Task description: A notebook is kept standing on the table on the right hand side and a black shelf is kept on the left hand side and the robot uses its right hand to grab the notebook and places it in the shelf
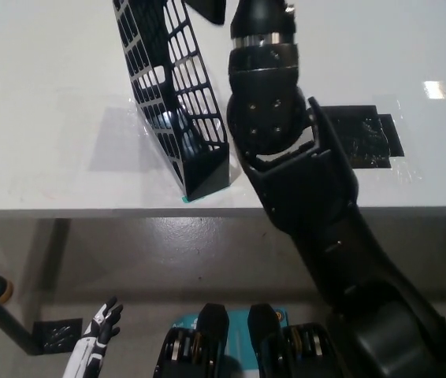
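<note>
The white table top [50,102] is seen from above, its front edge crossing the lower half of the view. The black right arm [310,205] is stretched up across the middle, and its hand is cut off by the top edge, so whether it is gripping cannot be told. A dark corner [207,9], possibly the notebook, is glimpsed at the top edge beside the wrist. The black slotted plastic shelf [180,102] is stood tilted just left of the arm. A black textured patch [365,138] is laid on the table to the right. The white left hand [101,324] is held low at bottom left, fingers spread, empty.
</note>
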### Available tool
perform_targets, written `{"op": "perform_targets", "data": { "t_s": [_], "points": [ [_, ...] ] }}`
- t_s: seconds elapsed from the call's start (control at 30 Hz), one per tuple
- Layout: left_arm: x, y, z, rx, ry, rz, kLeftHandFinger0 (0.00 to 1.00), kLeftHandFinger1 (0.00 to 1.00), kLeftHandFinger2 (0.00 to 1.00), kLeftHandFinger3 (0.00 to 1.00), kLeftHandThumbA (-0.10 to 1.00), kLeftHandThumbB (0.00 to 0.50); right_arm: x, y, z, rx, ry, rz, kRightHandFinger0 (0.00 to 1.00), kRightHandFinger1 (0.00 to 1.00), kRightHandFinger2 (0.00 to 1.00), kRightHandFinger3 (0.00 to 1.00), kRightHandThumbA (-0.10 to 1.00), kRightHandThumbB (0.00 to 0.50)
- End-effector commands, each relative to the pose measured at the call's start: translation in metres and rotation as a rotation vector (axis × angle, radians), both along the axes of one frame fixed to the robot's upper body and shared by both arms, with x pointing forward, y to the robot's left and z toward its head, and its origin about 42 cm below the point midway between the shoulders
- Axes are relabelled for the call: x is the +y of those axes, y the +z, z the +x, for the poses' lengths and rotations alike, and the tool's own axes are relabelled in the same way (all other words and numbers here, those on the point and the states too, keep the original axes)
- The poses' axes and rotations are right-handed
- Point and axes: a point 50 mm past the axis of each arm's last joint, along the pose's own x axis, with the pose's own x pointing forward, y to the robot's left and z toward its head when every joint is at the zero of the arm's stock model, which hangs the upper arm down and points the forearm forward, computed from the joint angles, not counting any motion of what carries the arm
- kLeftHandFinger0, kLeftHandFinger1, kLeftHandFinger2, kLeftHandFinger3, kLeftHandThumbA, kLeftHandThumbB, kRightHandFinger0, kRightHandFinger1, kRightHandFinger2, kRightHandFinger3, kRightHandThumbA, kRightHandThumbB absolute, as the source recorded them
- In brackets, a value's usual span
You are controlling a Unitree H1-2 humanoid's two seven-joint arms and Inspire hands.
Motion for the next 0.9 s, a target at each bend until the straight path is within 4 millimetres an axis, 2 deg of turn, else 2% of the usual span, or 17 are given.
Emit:
{"op": "perform_targets", "data": {
  "t_s": [0.0, 0.03, 0.07, 0.17, 0.2, 0.23, 0.3, 0.43, 0.53, 0.73, 0.87],
  "points": [
    [0.000, 0.007, -0.002, -0.026, -0.034, 0.014, 1.00, 1.00, 1.00, 1.00, 1.00, 0.211, 0.015, 0.031, -0.003, -0.116, 0.007, 0.024, 0.00, 0.15, 0.64, 0.79, -0.10, 0.095],
    [0.001, 0.006, -0.002, -0.028, -0.033, 0.012, 1.00, 1.00, 1.00, 1.00, 1.00, 0.221, 0.017, 0.027, 0.002, -0.104, -0.004, 0.017, 0.00, 0.14, 0.64, 0.78, -0.10, 0.099],
    [0.001, 0.005, -0.004, -0.044, -0.037, 0.016, 1.00, 1.00, 1.00, 1.00, 1.00, 0.201, 0.019, 0.022, 0.006, -0.097, -0.011, 0.013, 0.00, 0.13, 0.63, 0.77, -0.10, 0.102],
    [0.001, 0.005, -0.004, -0.053, -0.040, 0.027, 1.00, 1.00, 1.00, 1.00, 1.00, 0.179, 0.021, 0.017, 0.014, -0.091, -0.040, 0.005, 0.00, 0.11, 0.61, 0.72, -0.10, 0.108],
    [0.002, 0.003, -0.009, -0.043, -0.039, 0.002, 1.00, 1.00, 1.00, 1.00, 1.00, 0.155, 0.022, 0.010, 0.020, -0.096, -0.061, -0.009, 0.00, 0.10, 0.61, 0.71, -0.10, 0.097],
    [0.001, 0.003, -0.009, -0.037, -0.037, -0.005, 1.00, 1.00, 1.00, 1.00, 1.00, 0.154, 0.022, 0.010, 0.022, -0.103, -0.066, -0.011, 0.00, 0.09, 0.61, 0.71, -0.10, 0.096],
    [0.001, 0.004, -0.010, -0.038, -0.031, 0.031, 1.00, 1.00, 1.00, 1.00, 1.00, 0.179, 0.021, 0.011, 0.028, -0.114, -0.085, -0.013, 0.00, 0.08, 0.60, 0.70, -0.10, 0.092],
    [0.001, 0.002, -0.010, -0.034, -0.034, 0.049, 1.00, 1.00, 1.00, 1.00, 1.00, 0.180, 0.020, 0.008, 0.034, -0.113, -0.104, -0.014, 0.00, 0.07, 0.59, 0.70, -0.10, 0.086],
    [0.001, -0.001, -0.011, -0.018, -0.030, 0.015, 1.00, 1.00, 1.00, 1.00, 1.00, 0.203, 0.020, 0.002, 0.039, -0.108, -0.120, -0.022, 0.00, 0.02, 0.59, 0.62, -0.10, 0.091],
    [0.001, 0.000, -0.010, -0.029, -0.033, 0.031, 1.00, 1.00, 1.00, 1.00, 1.00, 0.200, 0.020, -0.004, 0.042, -0.102, -0.125, -0.017, 0.00, 0.03, 0.60, 0.62, -0.10, 0.085],
    [0.001, 0.002, -0.010, -0.025, -0.033, 0.034, 1.00, 1.00, 1.00, 1.00, 1.00, 0.218, 0.022, -0.008, 0.044, -0.080, -0.107, -0.009, 0.00, 0.03, 0.61, 0.62, -0.10, 0.077]
  ]
}}
